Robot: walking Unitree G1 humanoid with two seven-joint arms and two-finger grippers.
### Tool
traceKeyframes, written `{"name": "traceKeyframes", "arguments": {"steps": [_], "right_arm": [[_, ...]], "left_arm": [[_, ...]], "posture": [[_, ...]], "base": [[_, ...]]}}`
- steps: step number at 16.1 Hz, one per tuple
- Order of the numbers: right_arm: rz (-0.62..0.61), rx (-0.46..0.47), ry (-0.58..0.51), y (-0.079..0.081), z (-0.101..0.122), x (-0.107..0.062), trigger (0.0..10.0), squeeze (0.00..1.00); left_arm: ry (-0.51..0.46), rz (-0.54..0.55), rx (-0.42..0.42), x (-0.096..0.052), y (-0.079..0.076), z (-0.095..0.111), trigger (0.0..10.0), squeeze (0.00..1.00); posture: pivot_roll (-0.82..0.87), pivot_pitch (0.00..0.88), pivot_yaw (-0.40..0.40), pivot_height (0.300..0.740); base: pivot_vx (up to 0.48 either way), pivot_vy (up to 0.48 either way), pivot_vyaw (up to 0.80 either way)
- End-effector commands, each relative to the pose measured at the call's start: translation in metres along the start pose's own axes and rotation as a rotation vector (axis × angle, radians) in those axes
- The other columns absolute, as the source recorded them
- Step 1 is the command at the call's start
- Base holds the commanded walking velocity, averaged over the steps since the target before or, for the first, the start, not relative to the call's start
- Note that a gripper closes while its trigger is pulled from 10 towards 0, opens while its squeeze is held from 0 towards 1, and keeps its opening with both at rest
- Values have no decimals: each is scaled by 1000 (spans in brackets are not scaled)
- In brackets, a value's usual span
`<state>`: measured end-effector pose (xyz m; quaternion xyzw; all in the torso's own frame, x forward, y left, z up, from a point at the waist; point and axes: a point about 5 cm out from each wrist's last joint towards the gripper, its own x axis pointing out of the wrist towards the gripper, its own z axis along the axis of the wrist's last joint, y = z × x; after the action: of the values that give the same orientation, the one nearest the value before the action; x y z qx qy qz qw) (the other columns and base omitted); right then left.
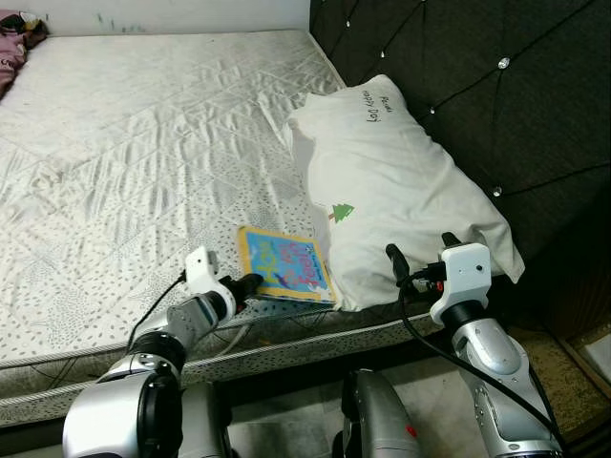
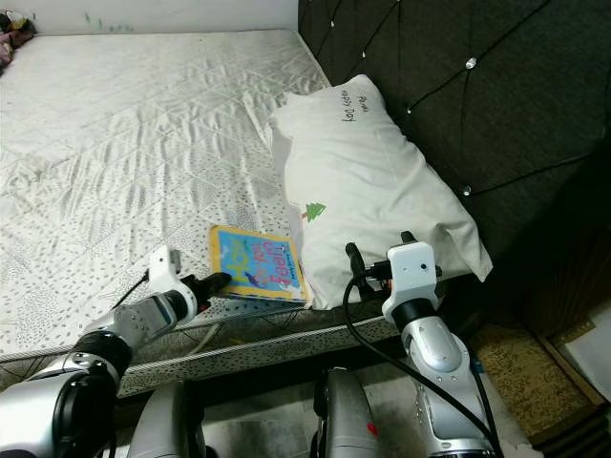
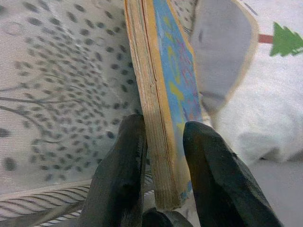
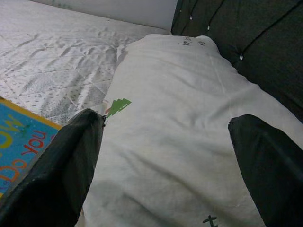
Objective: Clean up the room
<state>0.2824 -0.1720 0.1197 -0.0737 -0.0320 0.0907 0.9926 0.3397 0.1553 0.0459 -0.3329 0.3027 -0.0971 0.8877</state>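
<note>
A bare quilted mattress (image 1: 143,153) is seen before a dark tufted headboard (image 1: 477,86), and on it a white pillow (image 1: 391,181) with a small green tree print is laid against the headboard side. A blue and yellow picture book (image 1: 284,264) is found at the near edge of the mattress, tilted with its left side held up, and with the other side resting against the pillow's edge. A heap of dark pink cloth (image 1: 14,48) is visible at the far corner.

The near corner of the book is pinched by the left gripper (image 3: 163,156): in the left wrist view one black finger is pressed under the board pages and the other on the printed cover. The right gripper (image 4: 165,161) is held just before the pillow's near end, its fingers spread wide with nothing between them.

Several risks are judged from this. The grip is taken only at a corner, so the book could be levered out of the fingers by its own weight once it is lifted, and dropped to the floor beside the bed. Because one side is resting against the pillow, the pillow could be dragged along or the book twisted in the pinch. The pillow could also be nudged off the mattress edge if the right gripper is advanced carelessly.
</note>
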Motion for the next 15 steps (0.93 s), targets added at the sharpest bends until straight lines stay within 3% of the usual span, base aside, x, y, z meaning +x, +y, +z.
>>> {"name": "traceKeyframes", "arguments": {"steps": [1, 8, 10, 13, 15], "right_arm": [[5, -18, -18, -3, 7, 1, 10000, 0], [11, -23, -9, -2, 4, -1, 10000, 0], [14, -23, -8, -1, 3, 0, 10000, 0], [12, -10, -10, 2, 3, 3, 10000, 0], [21, 21, -19, 9, 3, 7, 10000, 0]], "left_arm": [[-24, 31, 2, -1, 2, 5, 10000, 1000], [-138, 214, 39, -12, 25, 23, 10000, 1000], [-136, 211, 66, -11, 24, 22, 10000, 1000], [-155, 167, 172, -4, 10, 17, 10000, 1000], [-229, 132, 226, -2, 0, 17, 10000, 1000]], "posture": [[-161, 90, -60, 584], [-161, 94, -62, 584], [-155, 93, -62, 584], [-127, 89, -55, 584], [-96, 83, -49, 584]], "base": [[0, 0, 0], [0, 0, 0], [0, 0, 0], [0, 0, 0], [0, 0, 0]]}}
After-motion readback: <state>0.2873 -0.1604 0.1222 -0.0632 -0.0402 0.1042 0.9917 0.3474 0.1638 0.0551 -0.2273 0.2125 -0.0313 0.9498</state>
